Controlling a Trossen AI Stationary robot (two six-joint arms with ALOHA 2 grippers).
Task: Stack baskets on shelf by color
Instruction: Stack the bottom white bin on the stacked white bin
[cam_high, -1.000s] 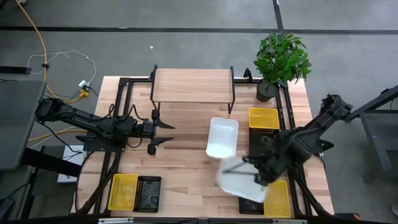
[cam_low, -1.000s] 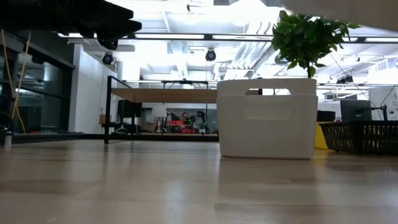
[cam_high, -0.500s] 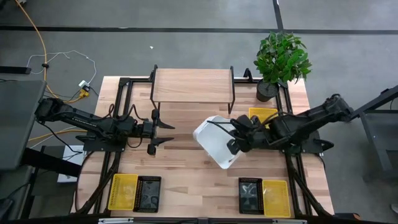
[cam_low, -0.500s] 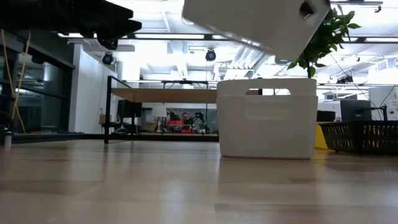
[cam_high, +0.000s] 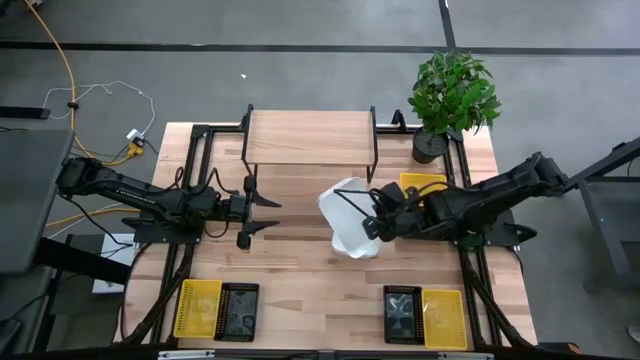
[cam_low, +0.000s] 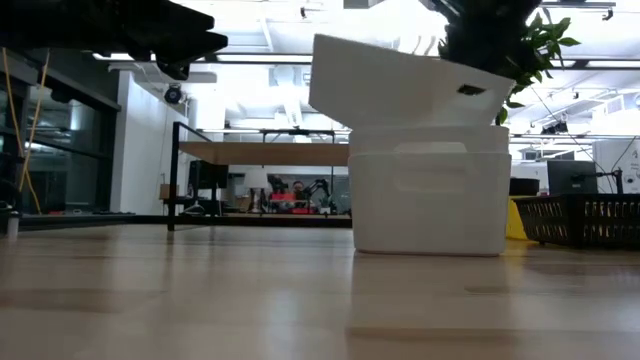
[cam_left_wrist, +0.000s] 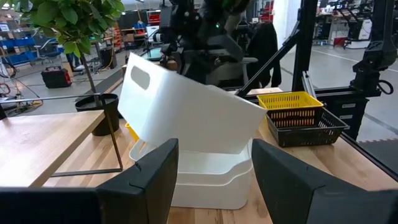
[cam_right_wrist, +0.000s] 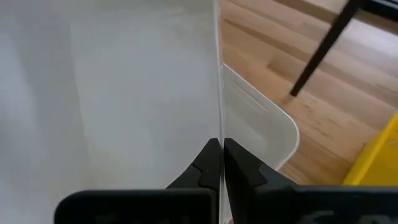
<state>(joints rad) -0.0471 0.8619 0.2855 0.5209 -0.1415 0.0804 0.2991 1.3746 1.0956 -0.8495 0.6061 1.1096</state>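
- Right gripper pinches the wall of a tilted white basket, holding it partly inside a second white basket on the table, in front of the shelf.
- Left gripper, fingers spread and empty, hovers left of them.

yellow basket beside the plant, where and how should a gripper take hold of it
Grip the yellow basket by one thin upright wall at the open rim, coming from above. Its mouth faces up and the grid walls suit a pinch. The right gripper is shut on the white basket, so probably after that is released.
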